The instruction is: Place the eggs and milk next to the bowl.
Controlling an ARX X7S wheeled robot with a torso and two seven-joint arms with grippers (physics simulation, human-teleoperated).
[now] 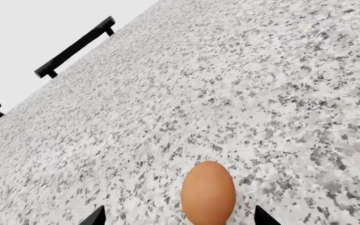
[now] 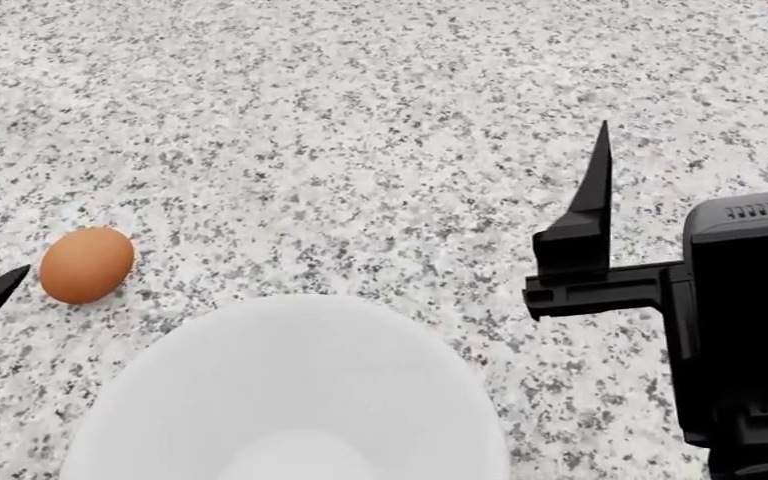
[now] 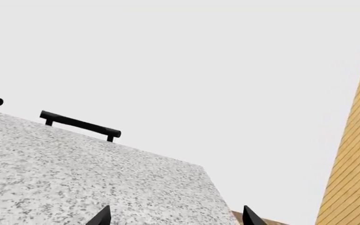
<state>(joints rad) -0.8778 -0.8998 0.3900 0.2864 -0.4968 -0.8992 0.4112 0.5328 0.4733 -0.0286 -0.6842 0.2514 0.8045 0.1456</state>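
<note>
Currently, one egg (image 2: 87, 264) is being left lying on the speckled granite counter (image 2: 357, 130) just beside the white bowl (image 2: 291, 390), framed loosely by the spread left gripper (image 1: 178, 216), the right gripper (image 2: 695, 155) spread empty; a nudge risks rolling it.

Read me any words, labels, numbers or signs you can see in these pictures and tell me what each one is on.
There are none to read. The egg, the white bowl, the speckled granite counter, the black handles and the right gripper all show plain surfaces with no print. The milk carton is not in view in any picture.
</note>
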